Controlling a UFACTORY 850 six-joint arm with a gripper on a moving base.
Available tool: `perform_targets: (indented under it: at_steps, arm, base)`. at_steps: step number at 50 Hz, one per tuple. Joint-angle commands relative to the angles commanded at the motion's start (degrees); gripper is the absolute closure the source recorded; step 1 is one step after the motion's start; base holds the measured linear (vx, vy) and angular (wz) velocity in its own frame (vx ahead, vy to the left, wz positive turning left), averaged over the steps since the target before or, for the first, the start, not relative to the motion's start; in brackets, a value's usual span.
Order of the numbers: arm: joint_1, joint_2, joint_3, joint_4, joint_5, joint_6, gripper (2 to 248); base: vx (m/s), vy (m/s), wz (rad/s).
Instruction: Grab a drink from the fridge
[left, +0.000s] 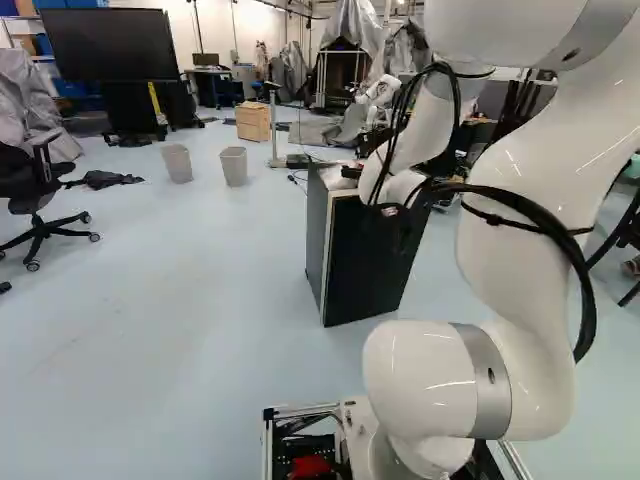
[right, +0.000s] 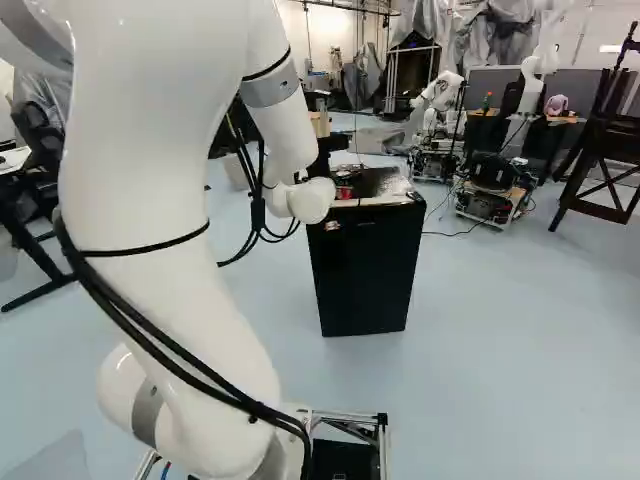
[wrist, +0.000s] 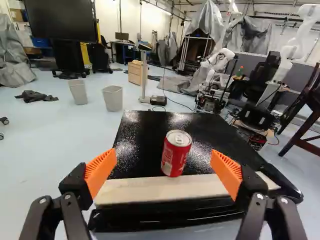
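Right now, the can (wrist: 176, 153) is standing upright on top of the black fridge (right: 365, 270), at the pale strip (wrist: 162, 189) along its near edge. The jaws are wide apart, orange pads (wrist: 101, 171) on either side of the line to the can, which sits ahead of them, between the two as the wrist view looks out.

And what's in the way? The white arm (left: 520, 220) itself, covering part of the fridge top in the left base view! Past the fridge, a slim upright stand (wrist: 144, 75) rises from the floor (left: 180, 330), beside a low wooden drawer unit (wrist: 135, 73). Two grey bins (wrist: 113, 99) (wrist: 78, 92) are off to one side, with a dark cloth (left: 102, 180) on the floor near them and an office chair (left: 40, 195) at the left of the left base view. Over at the right of the right base view, there's another robot (right: 530, 85) and a dark wooden frame (right: 605, 150).
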Motion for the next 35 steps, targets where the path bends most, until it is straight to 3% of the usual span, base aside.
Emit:
perform_targets:
  at_steps: [18, 35]
  arm:
    - [2.13, -3.64, -4.25, 4.10, 0.03, 0.00, 3]
    - [2.68, -6.44, -7.39, 9.17, 0.03, 0.00, 3]
  base:
    - [0.000, 0.000, 0.000]
    - [0.000, 0.000, 0.000]
